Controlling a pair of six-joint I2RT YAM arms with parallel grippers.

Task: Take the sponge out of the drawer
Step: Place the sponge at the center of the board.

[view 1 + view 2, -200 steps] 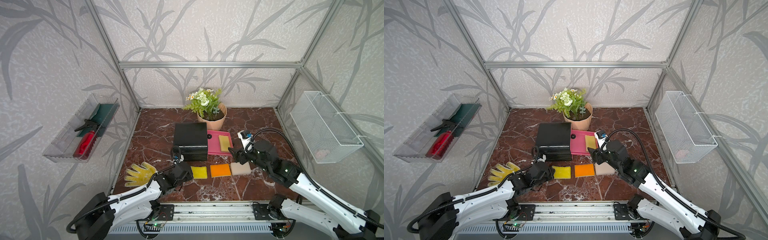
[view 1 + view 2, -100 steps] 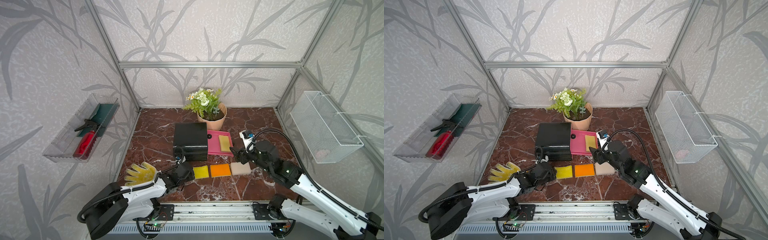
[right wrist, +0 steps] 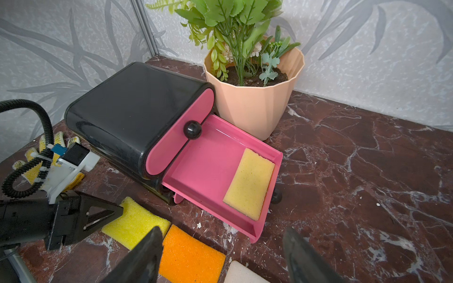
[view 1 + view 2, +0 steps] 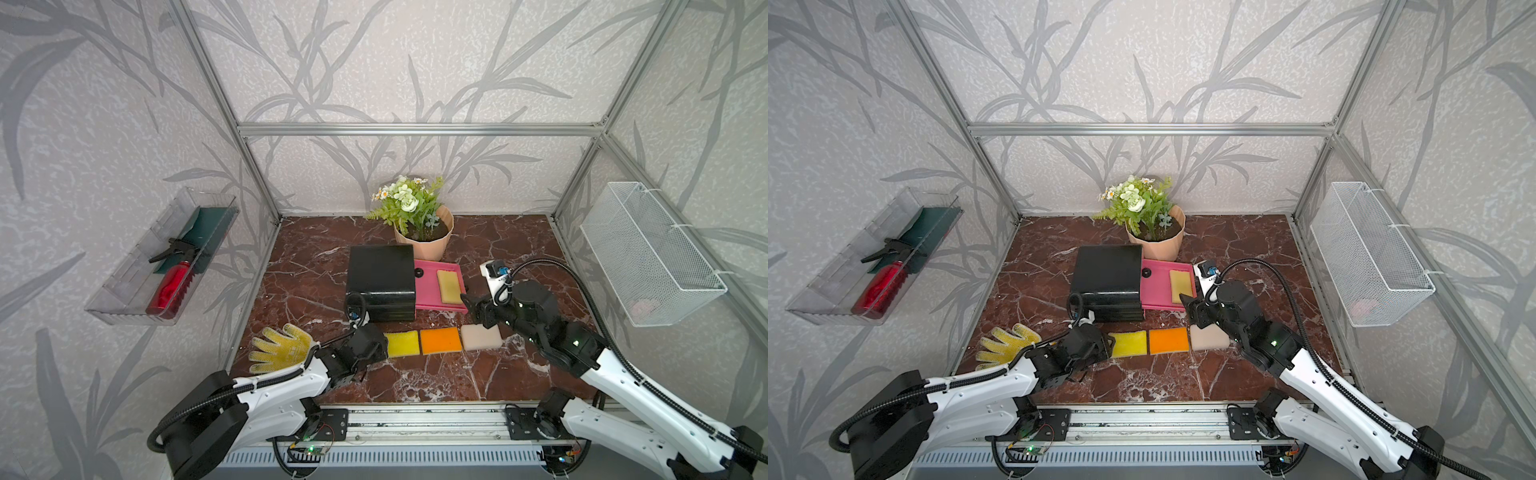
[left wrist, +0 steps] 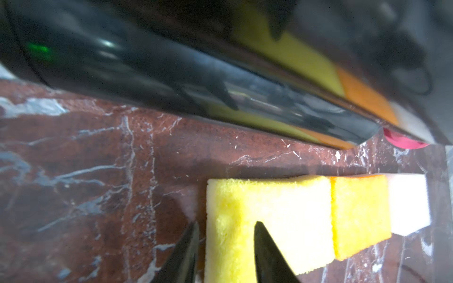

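Starting closest to me, my left pincer [image 5: 225, 224] sits low over the dark red marble desk [image 4: 436, 382]. Its tips are parted, one over the bright yellow square sponge [image 5: 269, 208] and one just off its edge, and they are pinching nothing that I can see. That yellow piece heads a row lying on the desk, with an orange square sponge [image 4: 441, 340] touching it and then a cream-white one [image 4: 481, 336]. None of these is my target, since all three lie outside the drawer.

A little further out, my right pincer [image 3: 223, 230] hangs spread wide and empty above the far edge of the orange and cream pieces. It points at the pulled-out pink plastic drawer [image 3: 208, 159].

The thing I am after is the pale yellow rectangular sponge [image 3: 250, 183] with a dark underside. It lies flat inside that drawer, pushed up against the front wall. Its long axis runs along that wall, across the way the drawer slides, so from my right pincer it stretches straight ahead — near end first, just beyond the tips. I judge that the spread tips are lined up with its narrow width but not yet over it. The right arm is plainly the nearer one, because my left is well apart, down by the near face of the glossy black cabinet [image 4: 380, 274] that houses the drawer.

Furthest back, the peach ribbed pot of artificial greenery [image 4: 428, 243] stands just behind the drawer — close enough, I think, that the lift should go up rather than forward.
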